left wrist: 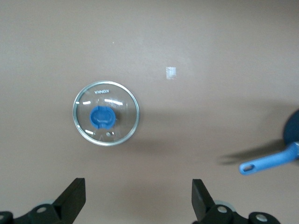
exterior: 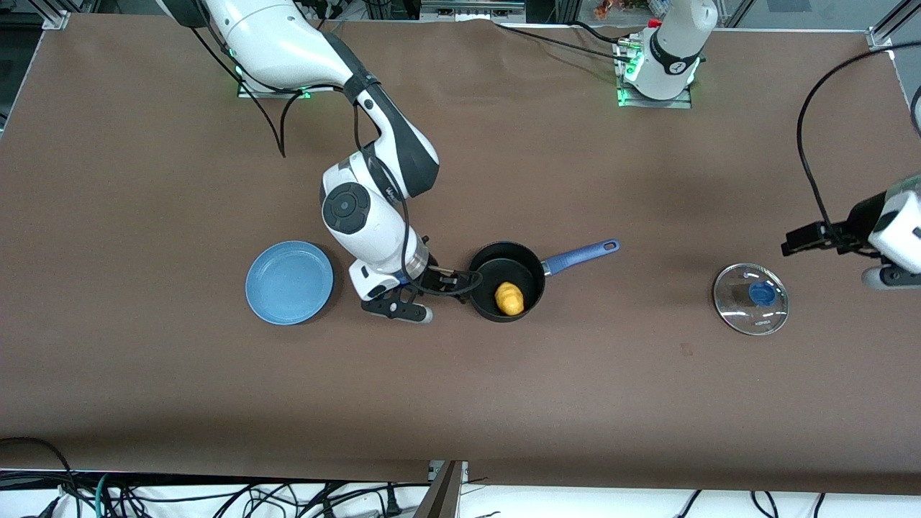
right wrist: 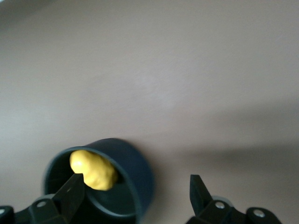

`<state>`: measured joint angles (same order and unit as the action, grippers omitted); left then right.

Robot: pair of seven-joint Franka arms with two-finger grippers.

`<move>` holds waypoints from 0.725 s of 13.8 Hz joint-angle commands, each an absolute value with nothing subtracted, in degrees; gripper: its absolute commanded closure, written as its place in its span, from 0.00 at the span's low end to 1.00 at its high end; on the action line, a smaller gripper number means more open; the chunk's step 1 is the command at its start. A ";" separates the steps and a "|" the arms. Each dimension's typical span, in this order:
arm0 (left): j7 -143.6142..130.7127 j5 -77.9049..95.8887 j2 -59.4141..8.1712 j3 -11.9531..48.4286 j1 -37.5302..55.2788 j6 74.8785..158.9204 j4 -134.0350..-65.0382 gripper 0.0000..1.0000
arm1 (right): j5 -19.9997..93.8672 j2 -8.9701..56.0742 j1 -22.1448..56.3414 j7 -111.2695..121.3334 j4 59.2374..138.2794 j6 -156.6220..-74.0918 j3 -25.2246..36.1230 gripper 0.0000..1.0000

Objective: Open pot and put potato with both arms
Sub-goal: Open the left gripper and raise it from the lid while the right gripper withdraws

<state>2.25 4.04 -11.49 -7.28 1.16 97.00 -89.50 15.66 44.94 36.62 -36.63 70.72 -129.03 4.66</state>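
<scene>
The black pot [exterior: 498, 267] with its blue handle [exterior: 580, 255] stands uncovered mid-table. The yellow potato [exterior: 509, 298] lies inside it. My right gripper [exterior: 401, 307] is open and empty, raised beside the pot toward the right arm's end of the table. Its wrist view shows the pot [right wrist: 136, 171] with the potato [right wrist: 92, 170] in it just ahead of the right gripper [right wrist: 135, 196]. My left gripper [exterior: 883, 275] is open and empty, near the glass lid [exterior: 750, 298]. The left wrist view shows the left gripper [left wrist: 138, 196], the lid [left wrist: 106, 120] and the handle's end [left wrist: 268, 162].
A flat blue plate [exterior: 289, 282] lies beside the right gripper, toward the right arm's end. The glass lid with its blue knob lies flat on the brown table toward the left arm's end. A black cable [exterior: 809, 165] loops above the table near the left arm.
</scene>
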 commanded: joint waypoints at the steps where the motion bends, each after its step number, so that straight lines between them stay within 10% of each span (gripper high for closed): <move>1: 0.97 2.37 -8.97 -6.15 0.79 90.99 -87.29 0.00 | 13.97 41.15 35.60 -27.21 71.45 -121.31 8.95 0.00; 10: 0.09 1.14 -11.42 -2.73 1.49 85.78 -81.39 0.00 | 13.62 13.14 32.96 -9.86 87.95 -97.04 20.29 0.00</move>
